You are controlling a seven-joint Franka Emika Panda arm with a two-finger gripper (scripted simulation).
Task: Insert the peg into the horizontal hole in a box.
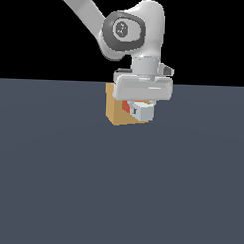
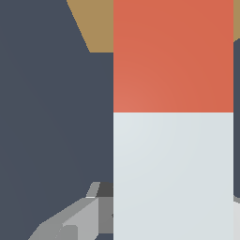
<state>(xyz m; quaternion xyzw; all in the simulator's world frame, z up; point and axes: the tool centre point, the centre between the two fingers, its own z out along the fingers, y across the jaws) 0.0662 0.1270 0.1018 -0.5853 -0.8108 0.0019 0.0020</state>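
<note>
The arm hangs low over the grey worktop [image 1: 116,193], its gripper [image 1: 143,111] right in front of the tan box [image 1: 114,111] in the exterior view. The jaws are clamped on the peg [image 2: 173,117] — white part in the grip, orange-red end pointing toward the box. In the exterior view a sliver of that orange-red shows between the gripper and the box face. Up close on the wrist view, the peg fills most of the picture, with the box showing behind its red end. The hole itself is hidden — whether the tip is inside cannot be told.
</note>
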